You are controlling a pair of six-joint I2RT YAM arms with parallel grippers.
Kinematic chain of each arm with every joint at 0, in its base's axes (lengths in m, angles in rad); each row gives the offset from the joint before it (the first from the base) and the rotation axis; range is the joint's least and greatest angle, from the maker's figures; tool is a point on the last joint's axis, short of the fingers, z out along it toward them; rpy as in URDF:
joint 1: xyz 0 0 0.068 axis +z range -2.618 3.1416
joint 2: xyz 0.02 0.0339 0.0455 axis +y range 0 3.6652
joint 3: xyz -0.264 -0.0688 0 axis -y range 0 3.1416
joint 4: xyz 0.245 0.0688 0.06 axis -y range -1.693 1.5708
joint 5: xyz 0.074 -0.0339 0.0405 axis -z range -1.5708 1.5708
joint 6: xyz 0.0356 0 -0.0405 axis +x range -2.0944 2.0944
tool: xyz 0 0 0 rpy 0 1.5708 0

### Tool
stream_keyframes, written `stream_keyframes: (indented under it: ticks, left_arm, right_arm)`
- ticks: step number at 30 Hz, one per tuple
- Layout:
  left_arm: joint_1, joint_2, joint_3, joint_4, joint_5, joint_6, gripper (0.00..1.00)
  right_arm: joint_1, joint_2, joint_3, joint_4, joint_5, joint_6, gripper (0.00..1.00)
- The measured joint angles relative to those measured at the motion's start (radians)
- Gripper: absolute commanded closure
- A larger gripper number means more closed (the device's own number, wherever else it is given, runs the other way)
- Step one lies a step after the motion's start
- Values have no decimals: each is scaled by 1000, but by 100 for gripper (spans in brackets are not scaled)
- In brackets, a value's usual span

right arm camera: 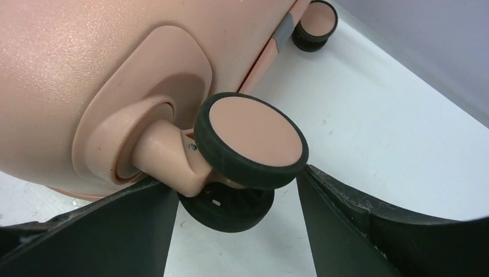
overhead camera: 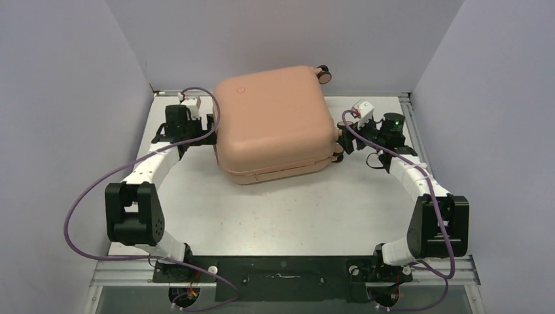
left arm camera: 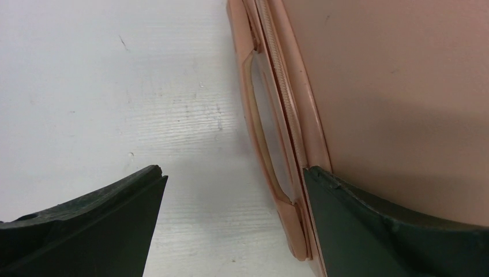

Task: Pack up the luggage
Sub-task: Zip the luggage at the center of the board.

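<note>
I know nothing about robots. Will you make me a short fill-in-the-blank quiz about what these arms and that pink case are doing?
The luggage lies flat on the table with its two shells ____.
The right claw has a caster ____ of the luggage between its fingers.
The left claw stands wide ____ at the luggage's other side, holding nothing.
Missing words: closed; wheel; open.

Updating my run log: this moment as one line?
luggage: closed, flat | left gripper: open, at its side | right gripper: open, astride caster wheel
</note>
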Motion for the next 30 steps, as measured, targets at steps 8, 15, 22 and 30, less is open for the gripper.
stream_keyframes:
  ticks: [8, 15, 22, 30]
  left_arm:
    - [-11, -75, -48, 10, 36, -39, 4]
    - [-12, -104, -54, 43, 45, -66, 4]
    - [-12, -106, -58, 48, 45, -72, 4]
    - [-12, -119, -67, 54, 44, -72, 4]
  right_arm:
    - [-43, 6, 13, 11, -58, -21, 21]
    - [-77, -113, -76, -138, -166, -195, 24]
    - [-82, -272, -390, 8, -250, -196, 27]
    - [4, -243, -491, 342, -196, -16, 28]
